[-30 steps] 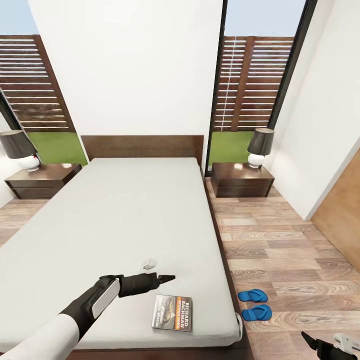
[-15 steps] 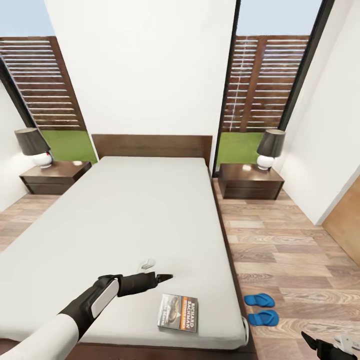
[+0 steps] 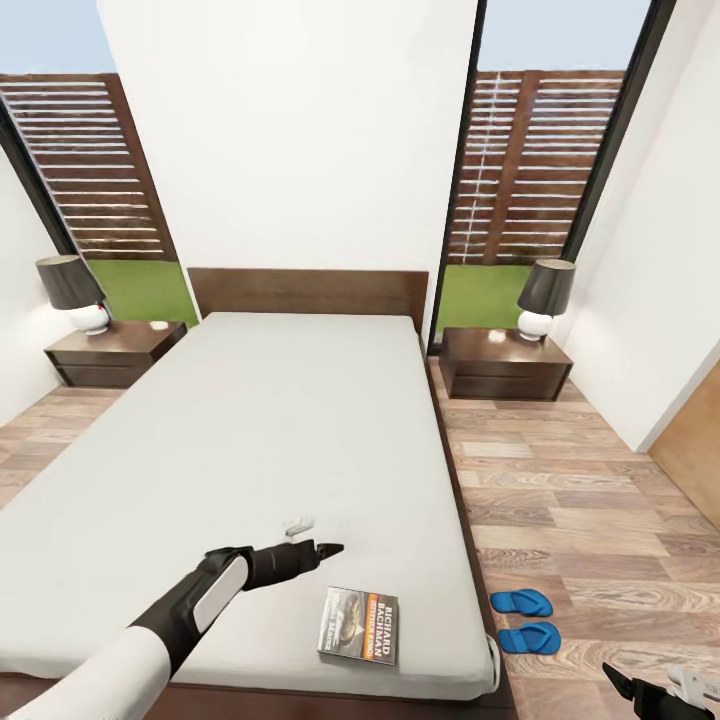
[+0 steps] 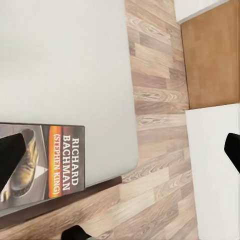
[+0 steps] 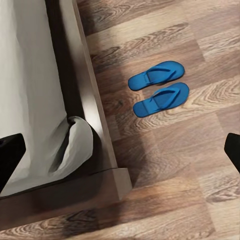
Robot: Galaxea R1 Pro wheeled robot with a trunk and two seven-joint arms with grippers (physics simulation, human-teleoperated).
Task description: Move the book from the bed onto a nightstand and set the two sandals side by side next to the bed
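Note:
The book (image 3: 358, 625) lies flat on the light-grey bed (image 3: 250, 440), near its front right corner; its cover also fills a corner of the left wrist view (image 4: 45, 162). My left gripper (image 3: 320, 548) hovers open over the mattress just behind and left of the book, with nothing between its fingers (image 4: 11, 150). The two blue sandals (image 3: 524, 618) lie side by side on the plank floor close to the bed's right side (image 5: 159, 88). My right gripper (image 3: 622, 685) is open and low at the front right, above the floor near the bed corner. One nightstand (image 3: 505, 365) stands right of the headboard, the other nightstand (image 3: 115, 352) left of it.
Each nightstand carries a dark-shaded lamp (image 3: 545, 297) with a white base. Tall windows flank the white wall behind the headboard. A brown wood panel (image 3: 695, 445) lines the right wall. Open plank floor (image 3: 580, 500) runs along the bed's right side.
The whole picture has shifted, so the camera moved: the bed and nightstands sit further right and a little higher. The left arm holds about the same pose by the book.

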